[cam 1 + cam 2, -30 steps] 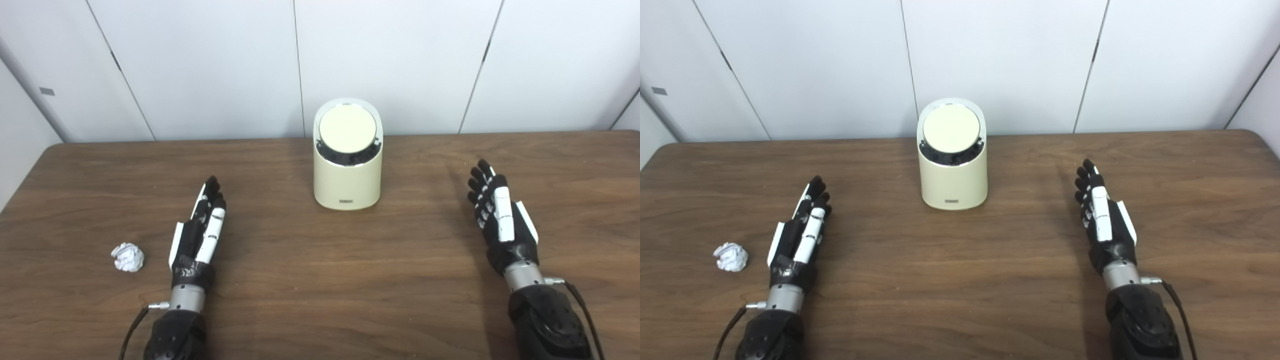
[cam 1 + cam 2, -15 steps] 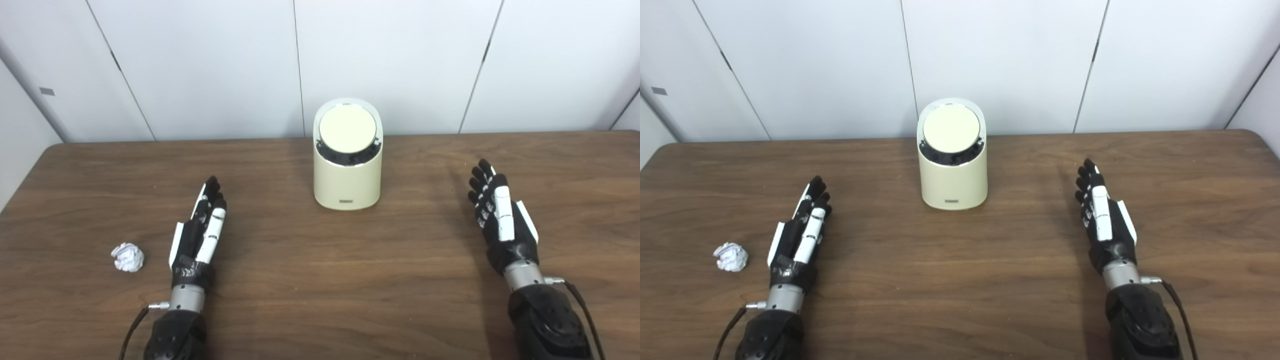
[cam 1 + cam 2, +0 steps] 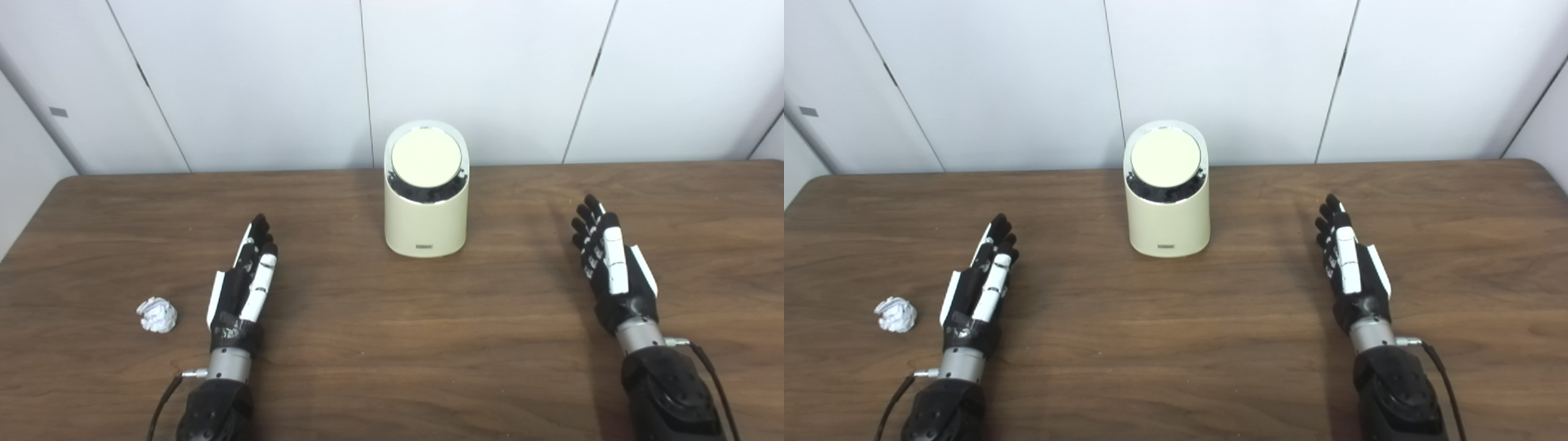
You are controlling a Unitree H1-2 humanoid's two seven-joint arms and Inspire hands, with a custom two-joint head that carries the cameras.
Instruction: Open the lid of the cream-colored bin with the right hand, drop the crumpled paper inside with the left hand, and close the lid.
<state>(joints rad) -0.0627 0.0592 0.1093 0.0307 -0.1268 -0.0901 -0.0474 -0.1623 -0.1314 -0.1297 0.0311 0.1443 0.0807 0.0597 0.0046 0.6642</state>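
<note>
A cream-colored bin (image 3: 425, 223) stands upright at the middle back of the wooden table (image 3: 392, 318), its round slanted lid (image 3: 425, 158) shut. A crumpled white paper ball (image 3: 157, 315) lies at the left front. My left hand (image 3: 245, 282) is open and empty, fingers straight, just right of the paper and apart from it. My right hand (image 3: 609, 263) is open and empty, fingers straight, well to the right of the bin.
White wall panels (image 3: 245, 79) rise right behind the table's back edge. Bare wood lies between the two hands and in front of the bin. The table's left edge runs well to the left of the paper.
My right hand has not moved. The left hand, the bin and the paper have not moved.
</note>
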